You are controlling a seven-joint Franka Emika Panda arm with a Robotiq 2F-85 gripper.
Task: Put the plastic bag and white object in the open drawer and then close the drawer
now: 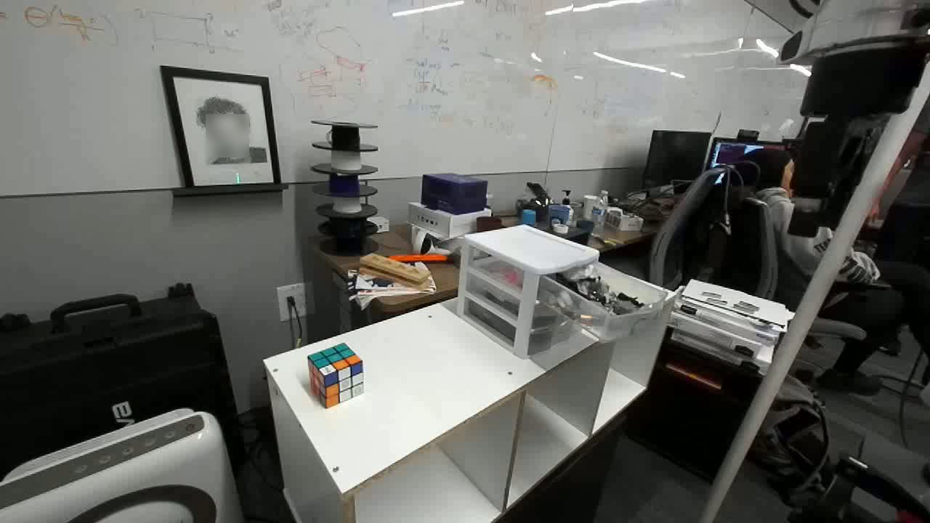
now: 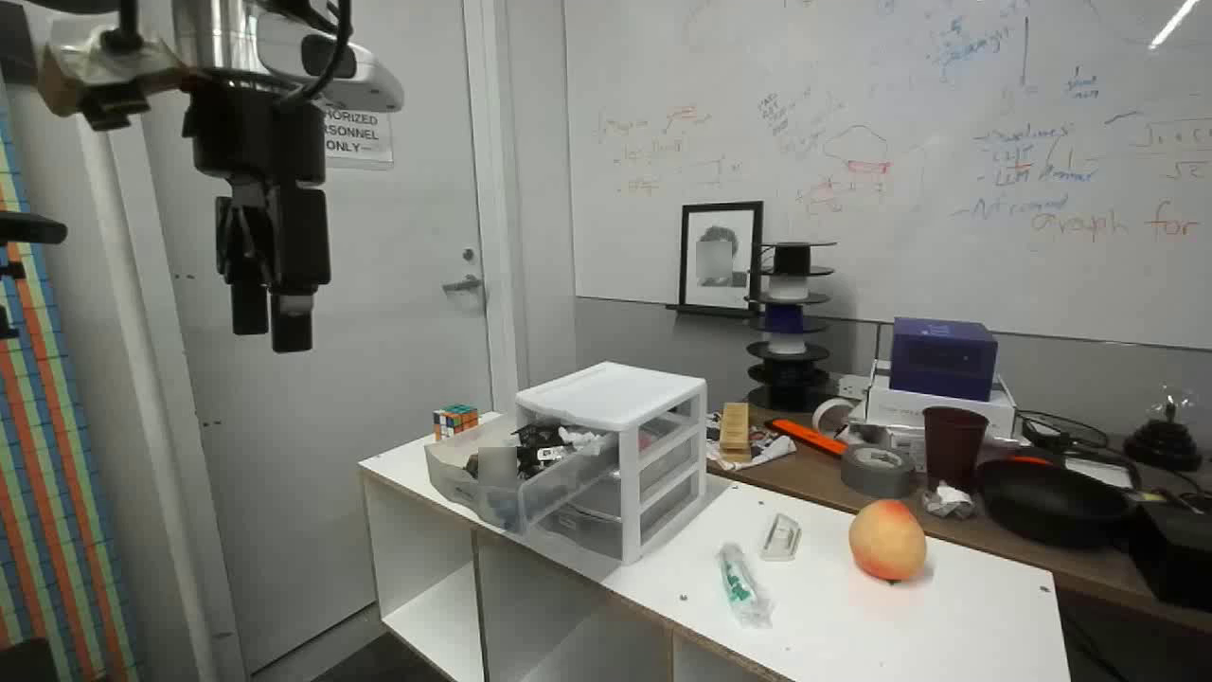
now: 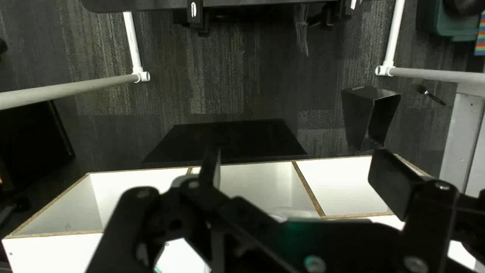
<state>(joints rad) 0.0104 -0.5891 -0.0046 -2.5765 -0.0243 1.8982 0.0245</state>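
The plastic bag (image 2: 743, 587), clear with green print, lies on the white shelf cabinet. The small white object (image 2: 781, 537) lies just behind it. Both are hidden in the other exterior picture. The drawer (image 2: 578, 483), translucent and full of dark items and crumpled plastic, is the top one of the three-drawer unit and is pulled out; it also shows in an exterior view (image 1: 632, 323). My gripper (image 2: 272, 327) hangs high above the cabinet, well apart from bag, object and drawer. In the wrist view my gripper (image 3: 299, 176) has its fingers wide apart with nothing between them.
The white three-drawer unit (image 2: 653, 384) stands mid-cabinet (image 2: 956, 625). A peach-coloured fruit (image 2: 887, 540) sits right of the white object. A Rubik's cube (image 1: 336, 374) sits at the cabinet's other end. A brown desk (image 2: 1004, 530) with clutter runs behind.
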